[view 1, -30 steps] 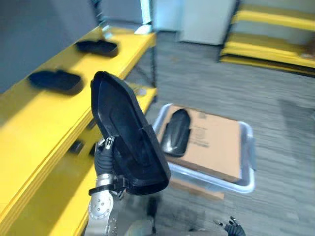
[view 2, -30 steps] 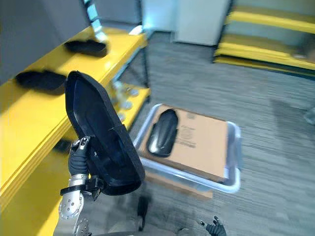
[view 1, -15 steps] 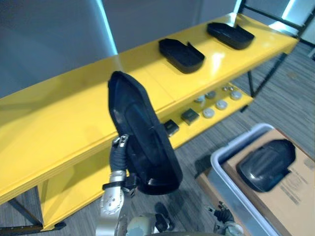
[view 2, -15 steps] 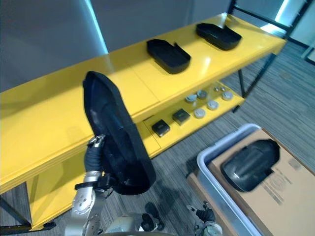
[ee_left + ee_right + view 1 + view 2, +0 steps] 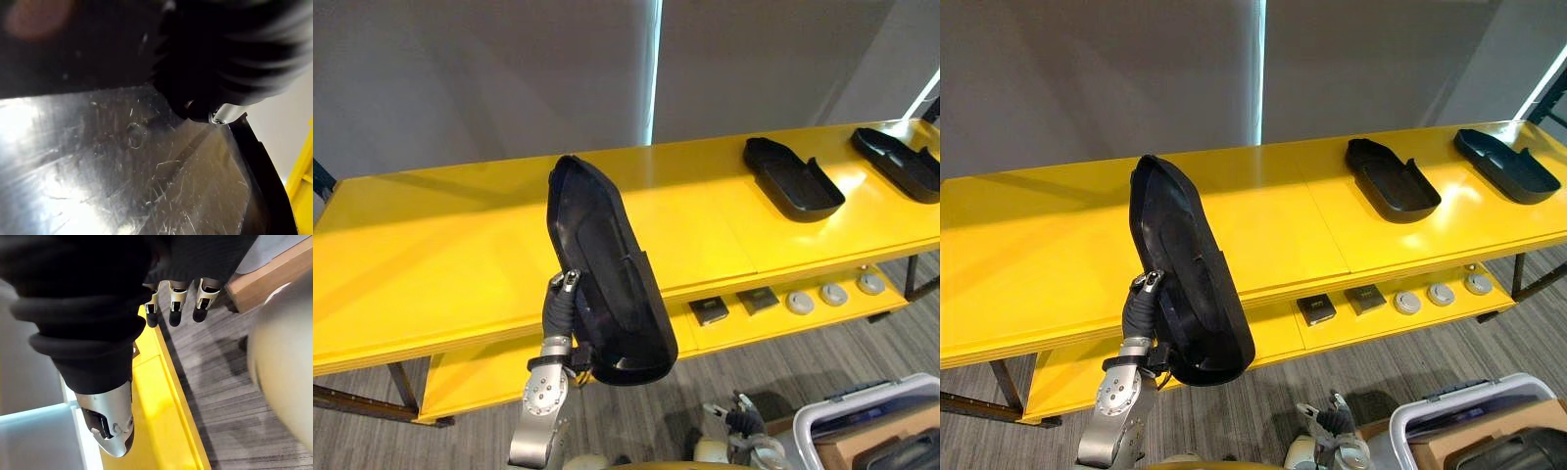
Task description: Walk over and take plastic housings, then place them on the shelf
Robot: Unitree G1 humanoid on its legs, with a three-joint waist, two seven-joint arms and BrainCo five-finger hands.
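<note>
Head has swung round since half a second back: shelf now runs square across the view and the crate sits in the 5 o'clock corner. That is camera shift, not goods moving.

Nearest, at 7 o'clock, left hand [image 5: 558, 311] clamps the lower end of the held housing [image 5: 607, 264], thumb on its hollow face. Piece stands upright, clear of the boards.

Right hand [image 5: 173, 293] hangs low, fingers slack, nothing in them.

Grey crate [image 5: 818, 426] lies just beyond.

Further off, yellow shelf [image 5: 431, 255]: small parts on the lower tier, shelved housing [image 5: 793, 178] at 2 o'clock, far housing [image 5: 901, 162] at 3 o'clock, both hollow-up.

Step, as I judge it: carry finished, placing due. Next wants a reach to the bare boards at 12 o'clock, housing laid flat, then the grip let go.
</note>
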